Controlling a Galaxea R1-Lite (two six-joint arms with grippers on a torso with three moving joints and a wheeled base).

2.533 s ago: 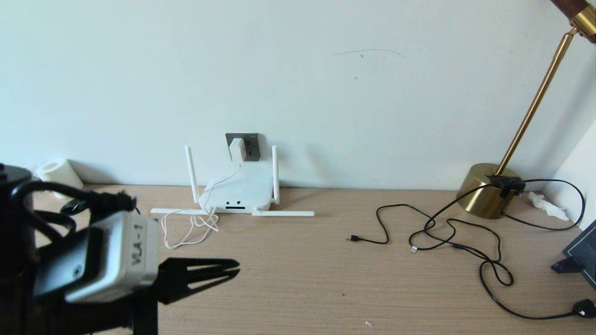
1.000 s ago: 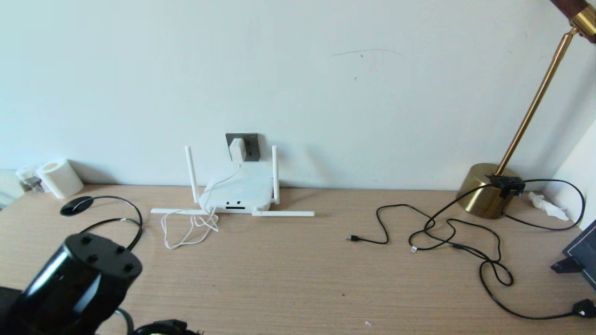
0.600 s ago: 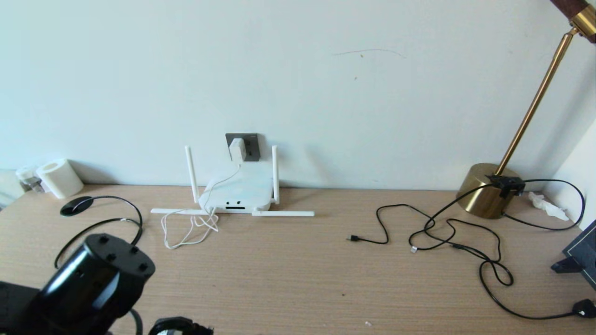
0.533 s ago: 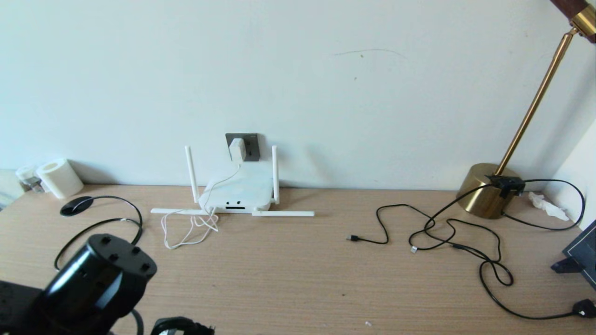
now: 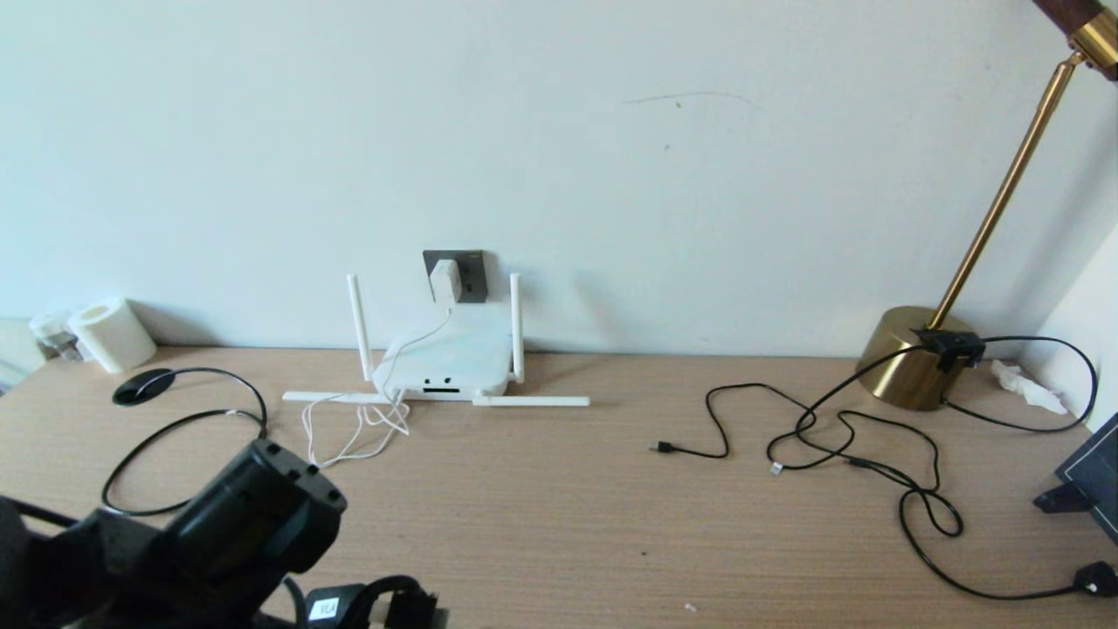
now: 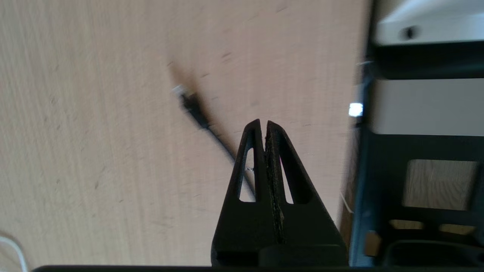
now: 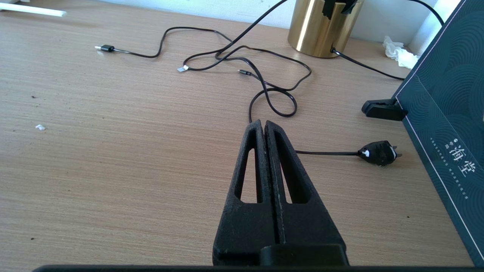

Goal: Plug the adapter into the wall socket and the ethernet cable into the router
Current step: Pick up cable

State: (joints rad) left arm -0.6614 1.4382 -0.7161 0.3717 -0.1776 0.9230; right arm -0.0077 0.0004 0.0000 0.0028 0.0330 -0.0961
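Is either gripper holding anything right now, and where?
Nothing is held. The left gripper and right gripper both have jaws shut on nothing.

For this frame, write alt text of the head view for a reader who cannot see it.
The white adapter sits in the wall socket above the router on a wooden desk. The black cord loops at left behind the left arm. Thin black cords and a brass lamp are at right.
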